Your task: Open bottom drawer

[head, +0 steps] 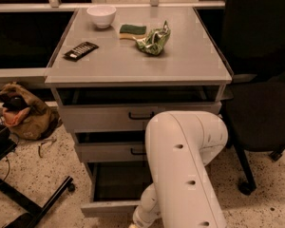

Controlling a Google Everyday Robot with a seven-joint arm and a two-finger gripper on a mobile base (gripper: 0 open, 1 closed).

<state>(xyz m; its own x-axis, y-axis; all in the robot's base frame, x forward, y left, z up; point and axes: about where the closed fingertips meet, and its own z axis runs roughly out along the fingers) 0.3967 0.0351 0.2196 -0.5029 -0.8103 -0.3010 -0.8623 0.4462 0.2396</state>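
Observation:
The bottom drawer of the grey cabinet is pulled out, with its slim front panel low in the camera view and its dark interior showing. My white arm comes down in front of the cabinet and hides the drawer's handle. My gripper is at the bottom edge of the view, just in front of the drawer's front panel, and is mostly cut off.
The middle drawer and top drawer stand slightly ajar. On the cabinet top lie a white bowl, a sponge, a green bag and a black snack bar. A brown bag and black stand legs are left, a black chair right.

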